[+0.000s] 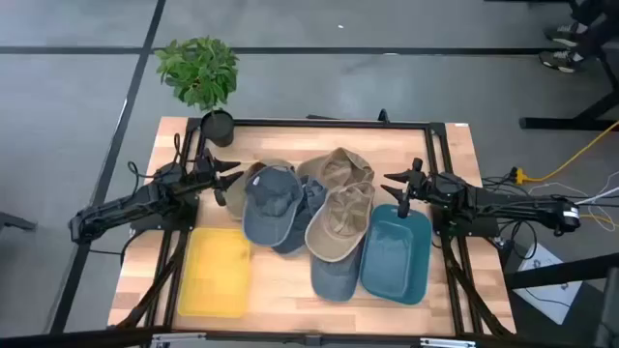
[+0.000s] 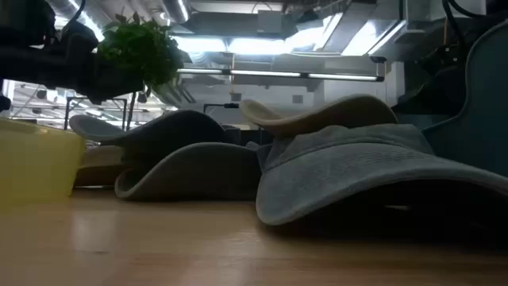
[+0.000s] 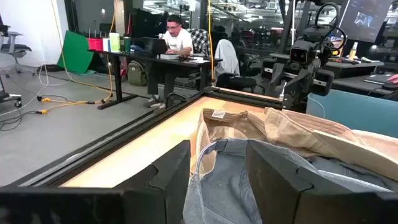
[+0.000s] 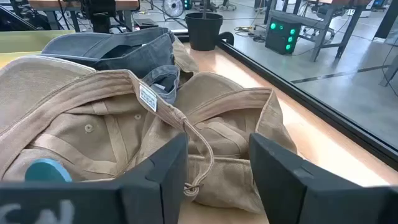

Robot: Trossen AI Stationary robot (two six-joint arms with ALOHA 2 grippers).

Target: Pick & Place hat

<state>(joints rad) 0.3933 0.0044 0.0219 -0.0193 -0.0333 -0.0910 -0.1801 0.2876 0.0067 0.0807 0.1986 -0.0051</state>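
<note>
I have a heap of caps in the middle of the wooden table (image 1: 290, 280), and I judge no hat is picked yet. My right gripper (image 1: 398, 189) hovers with its fingers part open, holding nothing, at the heap's right edge, just above the teal bin (image 1: 397, 256). The nearest target is the tan cap (image 4: 124, 130) lying upside down with its label showing. I would come down on its free rim, not the crown, so I lift one hat only. The caps overlap, so a neighbour may drag along.

My left gripper (image 1: 221, 180) is likewise part open and empty at the heap's left edge, facing the blue-grey cap (image 1: 269, 203). The yellow bin (image 1: 218, 271) sits near it. The potted plant (image 1: 203, 77) stands at the far edge, clear of both arms.
</note>
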